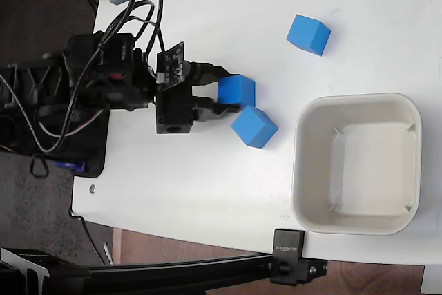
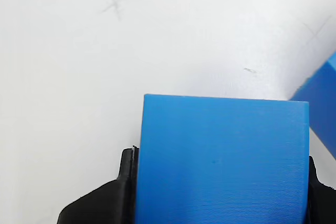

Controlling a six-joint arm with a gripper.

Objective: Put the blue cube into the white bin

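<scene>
Gripper (image 1: 222,94) clamped on blue cube (image 1: 236,91), left of white bin (image 1: 357,224)

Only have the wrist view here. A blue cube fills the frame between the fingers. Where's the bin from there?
Observer: The white bin sits to the right of the gripper in the fixed view, below its level, and nothing lies in it.
Operator: That blue sliver at my right edge, what is it?
Observer: A second blue cube, on the table just below and right of the held blue cube; the two look close or touching.
Operator: Any more cubes?
Observer: Yes, a third cube lies apart, toward the upper right, above the bin.
</scene>
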